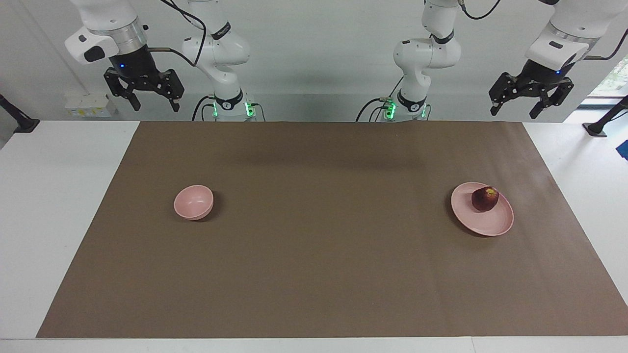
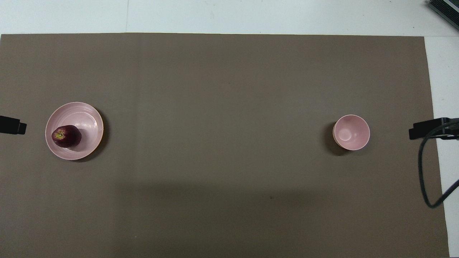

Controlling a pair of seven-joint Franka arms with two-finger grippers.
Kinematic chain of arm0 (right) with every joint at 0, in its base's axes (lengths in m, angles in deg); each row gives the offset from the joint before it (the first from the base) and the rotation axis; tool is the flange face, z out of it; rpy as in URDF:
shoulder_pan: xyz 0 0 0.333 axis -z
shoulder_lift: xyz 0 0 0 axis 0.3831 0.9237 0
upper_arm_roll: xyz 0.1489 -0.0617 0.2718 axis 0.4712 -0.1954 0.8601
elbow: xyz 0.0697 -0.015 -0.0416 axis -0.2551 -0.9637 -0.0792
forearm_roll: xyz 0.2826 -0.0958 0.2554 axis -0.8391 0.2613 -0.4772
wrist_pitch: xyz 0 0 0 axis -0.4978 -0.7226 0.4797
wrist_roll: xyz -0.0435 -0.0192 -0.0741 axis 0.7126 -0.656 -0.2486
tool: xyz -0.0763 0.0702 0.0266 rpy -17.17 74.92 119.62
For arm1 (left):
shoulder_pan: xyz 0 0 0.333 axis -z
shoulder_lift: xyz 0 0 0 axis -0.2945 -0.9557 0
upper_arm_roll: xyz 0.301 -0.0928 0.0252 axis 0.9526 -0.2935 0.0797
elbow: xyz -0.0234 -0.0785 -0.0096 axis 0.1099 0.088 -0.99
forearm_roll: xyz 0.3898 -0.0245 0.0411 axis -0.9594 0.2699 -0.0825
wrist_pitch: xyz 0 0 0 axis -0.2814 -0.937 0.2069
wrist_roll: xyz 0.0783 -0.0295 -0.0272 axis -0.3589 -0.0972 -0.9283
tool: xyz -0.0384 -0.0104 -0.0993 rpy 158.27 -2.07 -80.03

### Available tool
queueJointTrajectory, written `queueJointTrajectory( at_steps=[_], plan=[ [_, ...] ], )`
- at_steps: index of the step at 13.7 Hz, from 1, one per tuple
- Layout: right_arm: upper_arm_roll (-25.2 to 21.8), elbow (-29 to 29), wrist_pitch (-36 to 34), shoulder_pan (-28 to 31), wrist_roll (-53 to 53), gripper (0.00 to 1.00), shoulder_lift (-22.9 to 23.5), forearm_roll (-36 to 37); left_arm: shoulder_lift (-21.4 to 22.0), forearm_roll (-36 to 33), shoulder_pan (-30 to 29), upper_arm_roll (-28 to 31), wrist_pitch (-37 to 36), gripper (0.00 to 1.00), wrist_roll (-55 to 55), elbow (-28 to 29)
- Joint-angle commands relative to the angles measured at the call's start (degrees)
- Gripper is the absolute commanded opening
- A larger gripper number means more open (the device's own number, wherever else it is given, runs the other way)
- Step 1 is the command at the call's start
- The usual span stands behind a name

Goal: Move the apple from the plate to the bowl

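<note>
1. The apple (image 1: 484, 198) lies on the plate (image 1: 485, 223), off its centre, on the part of the plate nearer the robots and toward the left arm's end of the table (image 1: 59, 206). Nothing touches it.

2. The apple is close to round, so I judge it has no real long axis. Seen from overhead, its yellowish stem patch (image 2: 59, 135) faces up and tips toward the left arm's end, so the stem line looks tilted rather than upright.

3. The plate sits on the brown mat (image 1: 324, 274) at the left arm's end. The bowl (image 1: 194, 201) stands upright and empty at the right arm's end, well apart from the plate and about as far from the robots.

4. The left gripper (image 1: 531, 103) hangs high at its own end of the table, well out from its base, fingers spread wide and holding nothing. The right gripper (image 1: 145, 95) waits likewise at its own end, fingers apart and empty.

5. By my reading no step is begun: the apple is not yet grasped.

6. The next move calls for the left gripper, the closer one, to come down over the apple with its fingers wide enough to span it, then close across the widest part. A round, smooth fruit may roll or slip if pinched off-centre. The low plate rim should not hinder the fingers. Carrying it to the bowl means a long reach across the table, or a handover to the right gripper.
</note>
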Motion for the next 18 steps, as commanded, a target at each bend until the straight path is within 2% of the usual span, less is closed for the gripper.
queueJointTrajectory(
  at_steps=[1,7,9,13,14,18],
  plan=[
    [0.5,-0.6,1.0,0.9,-5.4,1.00,-0.3,-1.3,1.4,-1.2,0.6,0.1,-0.3,1.00,1.3,1.7],
    [0.8,-0.2,0.7,0.3,-4.9,1.00,-0.3,-1.0,1.1,-0.9,0.7,-0.1,-0.2,1.00,0.1,1.2],
    [0.9,-3.3,-2.0,0.3,-4.5,1.00,-2.5,-1.3,1.2,-0.8,0.7,-0.1,-0.6,1.00,0.3,1.2],
    [1.0,-8.2,2.0,-0.2,-8.2,1.00,-2.6,-5.4,1.4,-0.8,0.2,-0.1,-0.2,1.00,1.0,1.4],
    [1.1,-10.2,5.0,-1.1,-9.7,1.00,-2.9,-6.2,1.4,-0.8,0.4,-0.1,0.2,1.00,1.1,1.6],
    [1.1,-14.7,10.6,-5.9,-16.1,1.00,-2.4,-9.4,1.6,-0.7,0.5,-0.1,3.9,1.00,1.7,7.4]
  ],
)
